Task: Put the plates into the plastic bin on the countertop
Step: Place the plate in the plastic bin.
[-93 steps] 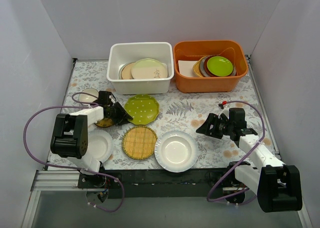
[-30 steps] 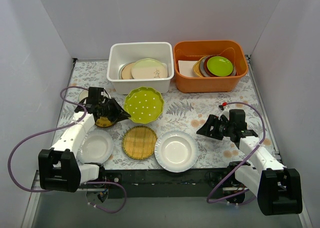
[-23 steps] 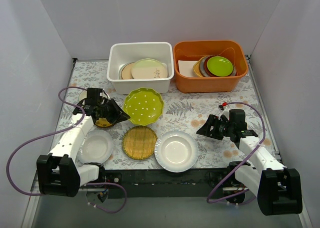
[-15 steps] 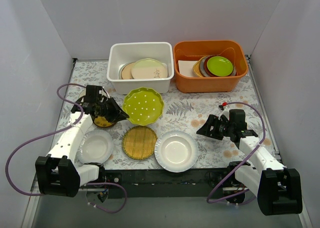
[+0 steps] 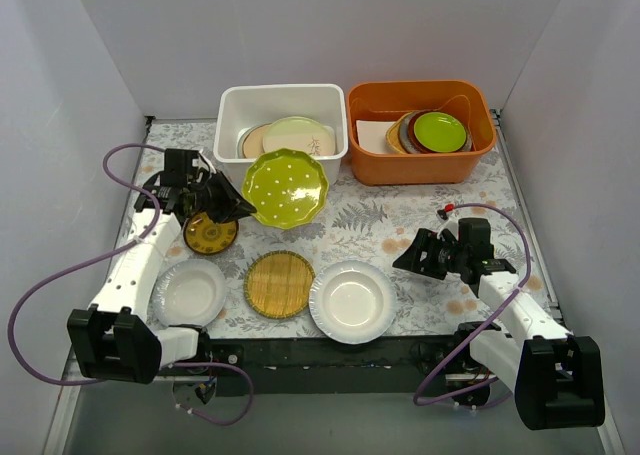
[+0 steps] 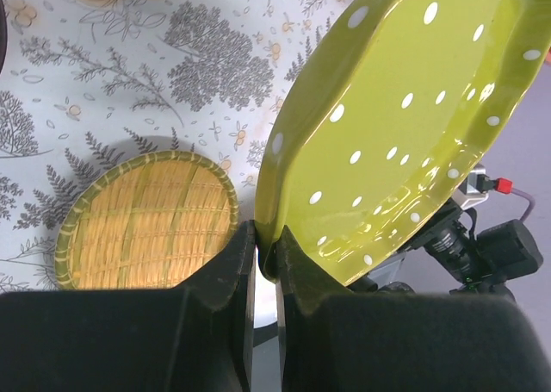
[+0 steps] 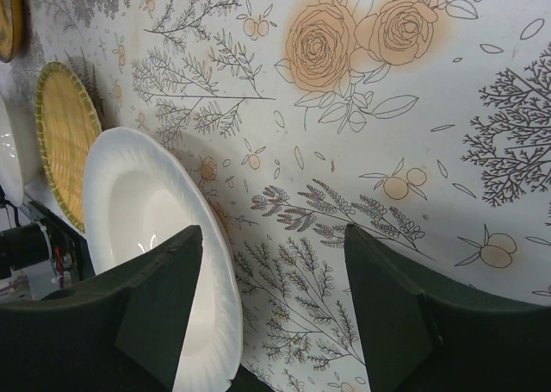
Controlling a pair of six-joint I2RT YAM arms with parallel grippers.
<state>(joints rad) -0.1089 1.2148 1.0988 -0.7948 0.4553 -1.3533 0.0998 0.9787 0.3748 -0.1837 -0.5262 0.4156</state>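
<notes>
My left gripper (image 5: 236, 207) (image 6: 265, 241) is shut on the rim of the green dotted plate (image 5: 286, 187) (image 6: 396, 133), which hangs tilted in the air just in front of the white plastic bin (image 5: 281, 171). Inside the bin lie a pale green plate (image 5: 298, 137) and others beneath it. On the flowered countertop (image 5: 380, 220) rest a woven bamboo plate (image 5: 279, 283) (image 6: 142, 224), a deep white plate (image 5: 351, 301) (image 7: 164, 245), a smaller white plate (image 5: 190, 291) and a small dark-yellow patterned plate (image 5: 210, 234). My right gripper (image 5: 407, 257) (image 7: 274, 241) is open and empty, low over the cloth right of the deep white plate.
An orange tub (image 5: 420, 165) stands to the right of the white bin, holding a stack topped by a lime-green plate (image 5: 439, 131). White walls close in the back and both sides. A purple cable (image 5: 60, 275) loops beside the left arm.
My left arm has lifted the green dotted plate off the cloth and carried it up and back toward the white bin. The right arm has stayed still.
</notes>
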